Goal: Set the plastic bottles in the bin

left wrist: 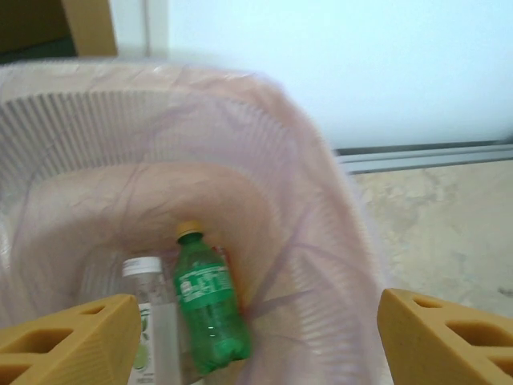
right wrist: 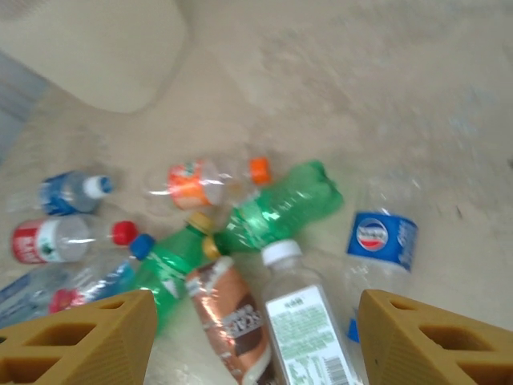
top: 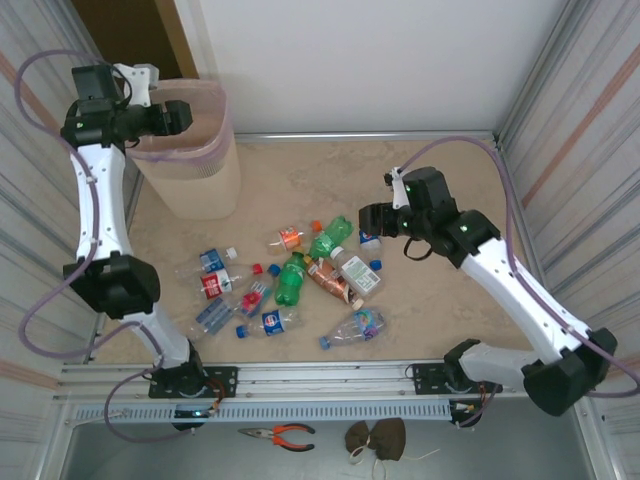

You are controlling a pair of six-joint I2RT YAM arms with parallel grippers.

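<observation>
Top external view, nearest first: orange-handled pliers (top: 280, 434) lie on the ledge in front of the arm bases. Beyond the rail, the plastic bottles (top: 292, 280) lie scattered on their sides mid-table, pointing every which way. Several clear ones are hard to tell from the pale surface. The right gripper (top: 372, 220) hangs over the heap's far right edge. In the far left corner stands the bin (top: 200, 180), its rim partly covered by the left gripper (top: 175, 117) above it.

Right wrist view, blurred throughout: the right gripper (right wrist: 256, 337) has its jaws spread wide with nothing between them. Below it, a white-capped clear bottle (right wrist: 309, 321) points its cap away, its base cut off by the frame edge. A crumpled green bottle (right wrist: 280, 210) runs diagonally from lower left to upper right. A blue-labelled bottle (right wrist: 383, 241) has a body too clear to trace.

Left wrist view: the left gripper (left wrist: 256, 337) is likewise released and empty, over the bin's mouth. Inside lies a yellow-capped green bottle (left wrist: 207, 309), cap toward the far wall. Just beside it is a second white-capped bottle (left wrist: 148, 321), its lower half cut off.
</observation>
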